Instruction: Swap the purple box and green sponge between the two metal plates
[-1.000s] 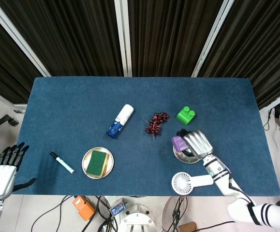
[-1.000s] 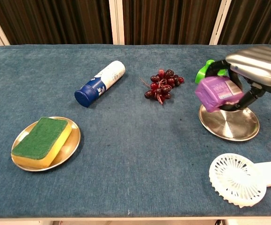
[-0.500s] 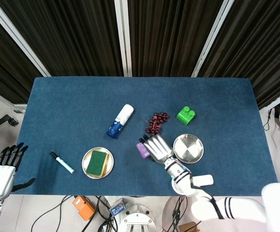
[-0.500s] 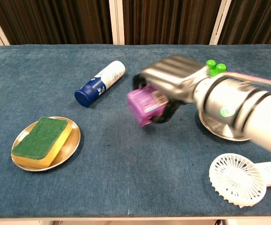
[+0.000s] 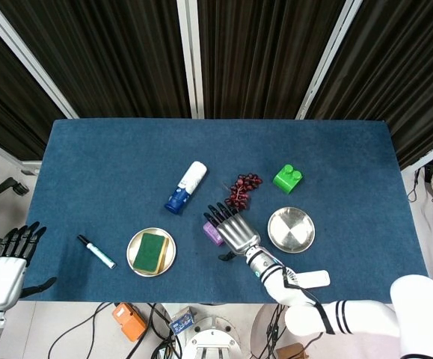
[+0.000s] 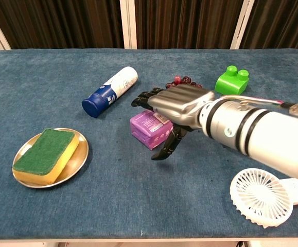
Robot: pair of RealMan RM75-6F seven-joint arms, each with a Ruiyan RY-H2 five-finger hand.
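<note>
The purple box is seen lying on the blue table, off both plates, roughly midway between them and just in front of the bunch of grapes. The right-hand plate is shown bare, so the first part of the swap can be judged done: the box has been cleared from its plate and parked on the cloth. The green sponge is still seen resting on the left-hand plate, so its transfer to the bare plate, and the box's transfer to the left-hand plate, are left to do.

The right hand is held over the box, with the fingers spread and arched downward; the box lies beneath the palm and just beside the fingertips, apparently released, though light contact cannot be ruled out. The left hand is seen well apart, off the table's near left corner, fingers spread and holding nothing.
</note>
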